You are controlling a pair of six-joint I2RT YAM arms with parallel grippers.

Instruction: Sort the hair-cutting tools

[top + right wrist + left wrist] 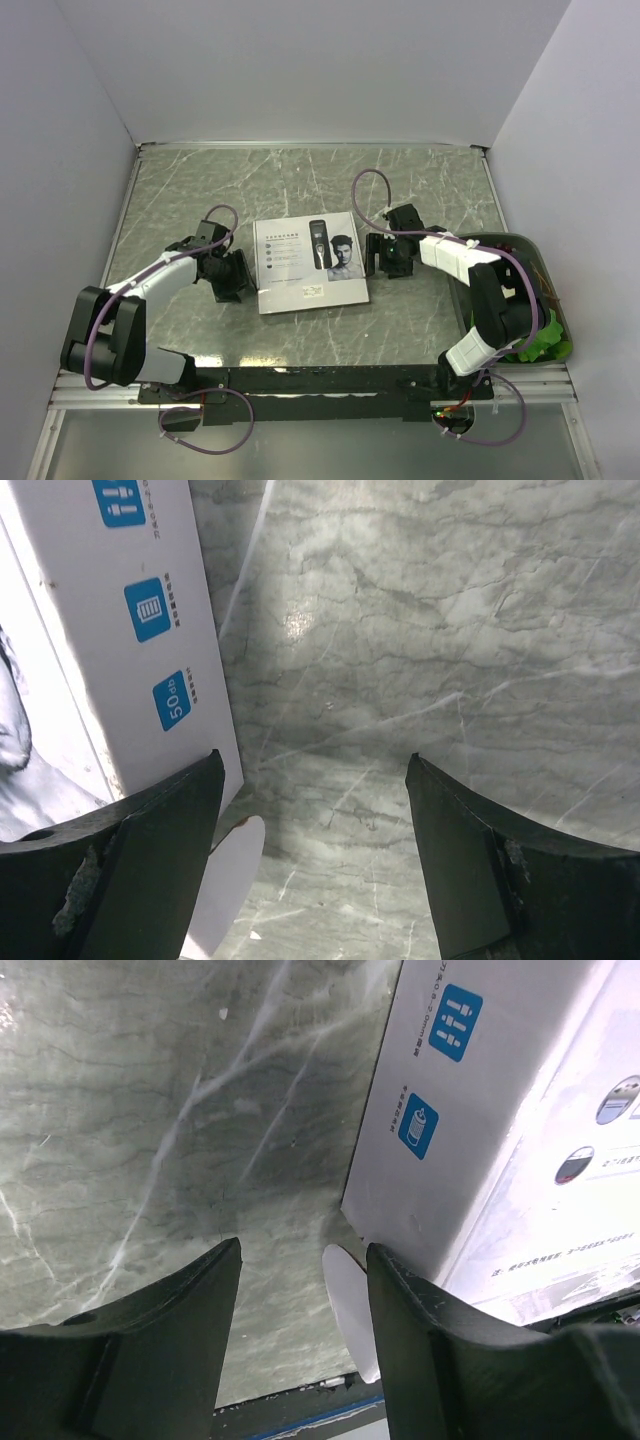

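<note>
Down at the near edge of the desk [300, 185], the two arms are bolted on side by side. By the near right corner sits a dark green tray [525, 243] with bright green stuff [545, 343] in it. The right arm hides part of it.

A bit farther in, a white box [300, 262] lies flat in the middle of the desk. Its top shows a man's face and a picture of a black clipper.

The left gripper [232, 275] is low at the left side of the box. Its two black fingers are apart and grasp nothing. The desk shows between them. One finger is just beside the box corner. A small white flap [350, 1310] pokes out from under the box into the gap.

The right gripper [385, 255] is low at the right side of the box. Its fingers are spread wide and hold nothing. One finger is right next to the box wall, but I cannot tell if it touches. That wall has little blue squares [150, 610] on it.

The real hair-cutting tools cannot be seen, so I cannot tell where they are.

Purple cables [370, 185] loop over the arms. Past the box, the grey marble top runs to the far edge and the white walls.
</note>
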